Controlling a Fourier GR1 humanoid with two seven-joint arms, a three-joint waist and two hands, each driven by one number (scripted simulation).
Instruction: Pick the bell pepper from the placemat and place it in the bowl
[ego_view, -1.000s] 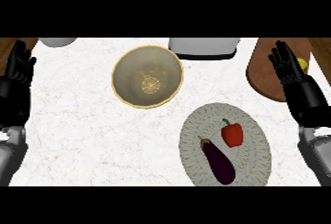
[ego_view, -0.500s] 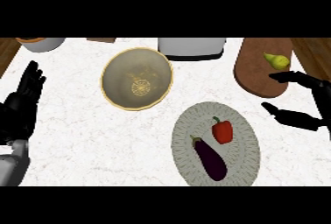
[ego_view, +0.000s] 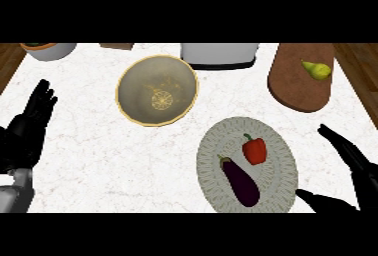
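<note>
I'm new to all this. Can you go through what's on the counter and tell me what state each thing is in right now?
bell pepper: on the placemat, untouched.
eggplant: lying beside the pepper.
bowl: upright, nothing in it.
pear: on the cutting board.
right hand: open, beside the placemat.
left hand: open, resting at the left edge.

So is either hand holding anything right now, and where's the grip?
Nothing is held. The left hand and right hand are open; the bell pepper lies untouched on the placemat.
</note>
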